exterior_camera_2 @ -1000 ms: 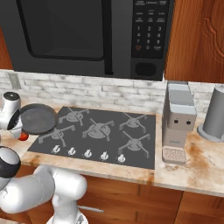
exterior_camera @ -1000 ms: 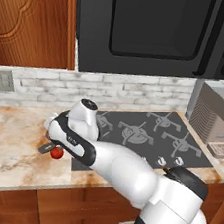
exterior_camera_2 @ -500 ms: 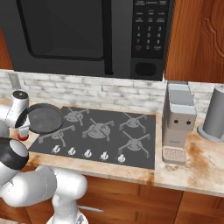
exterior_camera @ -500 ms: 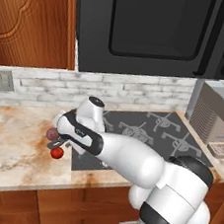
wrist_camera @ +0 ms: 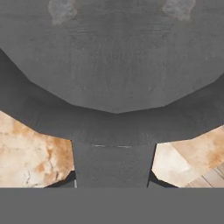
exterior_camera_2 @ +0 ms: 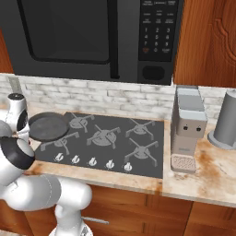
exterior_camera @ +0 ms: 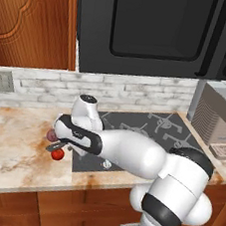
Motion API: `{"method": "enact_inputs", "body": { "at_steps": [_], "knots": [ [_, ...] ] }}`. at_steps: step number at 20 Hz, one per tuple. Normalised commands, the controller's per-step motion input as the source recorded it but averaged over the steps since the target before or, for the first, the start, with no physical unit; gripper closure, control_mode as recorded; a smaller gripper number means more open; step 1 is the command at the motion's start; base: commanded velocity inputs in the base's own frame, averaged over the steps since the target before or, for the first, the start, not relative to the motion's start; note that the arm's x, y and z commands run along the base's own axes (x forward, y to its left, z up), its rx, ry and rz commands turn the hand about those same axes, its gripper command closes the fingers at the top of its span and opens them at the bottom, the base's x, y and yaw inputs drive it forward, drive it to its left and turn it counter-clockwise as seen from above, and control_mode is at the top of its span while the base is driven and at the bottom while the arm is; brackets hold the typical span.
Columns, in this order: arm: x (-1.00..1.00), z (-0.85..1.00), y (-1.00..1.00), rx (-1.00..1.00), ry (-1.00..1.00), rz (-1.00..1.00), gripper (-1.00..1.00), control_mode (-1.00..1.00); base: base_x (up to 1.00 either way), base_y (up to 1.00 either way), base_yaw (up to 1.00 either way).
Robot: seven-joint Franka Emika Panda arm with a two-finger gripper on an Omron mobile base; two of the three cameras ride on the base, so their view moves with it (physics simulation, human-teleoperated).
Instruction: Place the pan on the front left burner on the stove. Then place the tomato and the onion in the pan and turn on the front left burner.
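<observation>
One pan is off the counter, held by its short handle, which runs straight back into the claw; the jaws are pinched on that handle. In the right base view the skillet hangs level at the left edge of the stove, above the far part of the front left burner. The gripper sits at the near left of the cooktop. The tomato lies on the counter just below the claw, the onion just beside it to the far left.

Even, bright rendered light (soft shadows, no glare), coarse close-up textures
</observation>
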Motion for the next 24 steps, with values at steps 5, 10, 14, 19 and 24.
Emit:
{"method": "enact_inputs", "body": {
  "at_steps": [5,10,14,19,24],
  "knots": [
    [0.00,0.00,-0.09,-0.01,0.00,0.00,1.00,-1.00,0.00,0.00,0.00],
    [0.00,-0.05,-0.40,0.04,0.00,0.04,1.00,-1.00,0.00,0.00,0.00],
    [0.00,-0.15,-0.42,0.03,0.00,0.03,1.00,-1.00,0.00,0.00,0.00],
    [0.04,-0.20,-0.21,0.00,0.00,0.02,1.00,-1.00,0.00,0.00,0.00],
    [0.27,-0.21,-0.01,0.00,0.00,0.03,1.00,-1.00,0.00,0.00,0.00]
  ]
}}
